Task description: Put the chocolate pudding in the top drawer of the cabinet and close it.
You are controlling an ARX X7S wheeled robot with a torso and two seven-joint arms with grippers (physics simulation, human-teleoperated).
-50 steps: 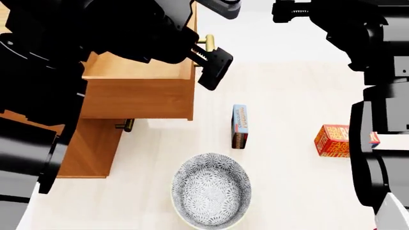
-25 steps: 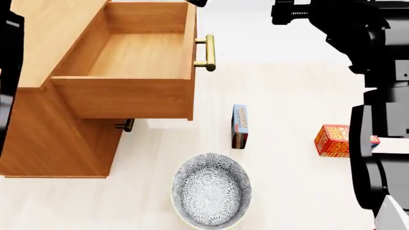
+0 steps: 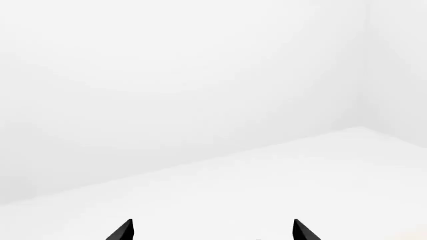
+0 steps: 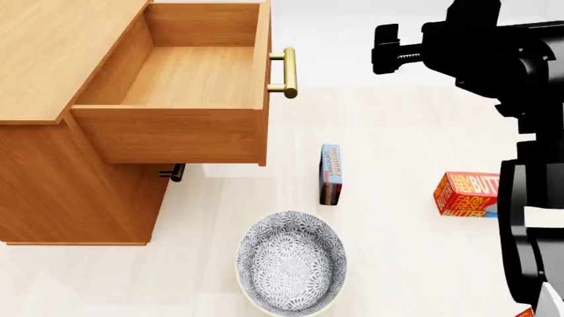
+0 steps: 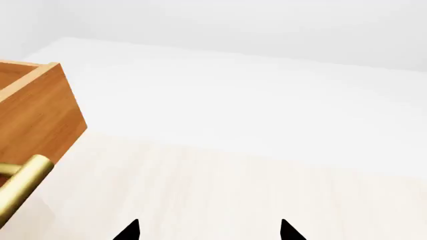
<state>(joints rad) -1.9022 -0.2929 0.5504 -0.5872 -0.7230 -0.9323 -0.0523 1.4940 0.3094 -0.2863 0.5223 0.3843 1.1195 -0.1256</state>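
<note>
The cabinet (image 4: 79, 191) stands at the left of the head view. Its top drawer (image 4: 189, 79) is pulled out and empty, with its brass handle (image 4: 284, 72) toward the middle. The drawer corner (image 5: 37, 110) and handle (image 5: 23, 187) also show in the right wrist view. The chocolate pudding (image 4: 331, 174) stands on its edge on the floor, right of the cabinet and below the handle. My left gripper (image 3: 212, 232) is open and empty, facing white surroundings, and is out of the head view. My right gripper (image 5: 208, 232) is open and empty, held high to the right of the drawer handle.
A patterned grey bowl (image 4: 291, 262) sits in front of the pudding. A red-orange butter box (image 4: 467, 193) lies to the right, beside my right arm (image 4: 502, 59). The lower drawer's handle (image 4: 176, 173) shows under the open drawer.
My left arm, which covered the cabinet near the drawer handle a second ago, has left the head view. My right arm has come lower in the view. The pudding has not moved.
</note>
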